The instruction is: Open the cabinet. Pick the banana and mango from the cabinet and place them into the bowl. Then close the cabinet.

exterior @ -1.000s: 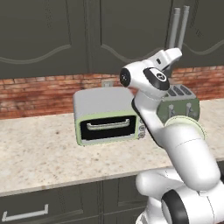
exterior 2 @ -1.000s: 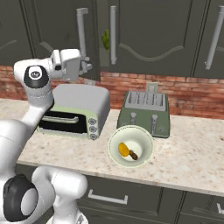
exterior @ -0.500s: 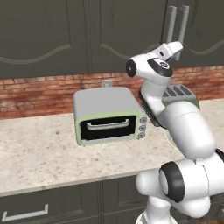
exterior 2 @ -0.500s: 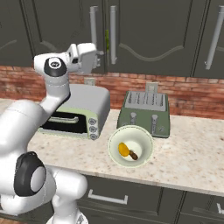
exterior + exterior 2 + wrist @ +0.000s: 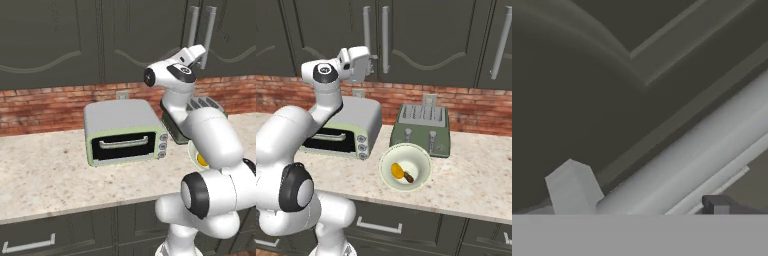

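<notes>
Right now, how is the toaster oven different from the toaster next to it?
The toaster oven is pale and light green with a dark glass door and a bar handle on its front; the toaster is dark green with slots on top. The toaster oven is wider and boxier; the toaster is narrower. Both sit on the counter against the brick wall, behind the bowl.

A dark arched door panel of the cabinet is seen close up. A light-grey bar handle is seen running diagonally from lower left to upper right, its mount fixed to the door. One dark fingertip is seen beside the handle.
</notes>
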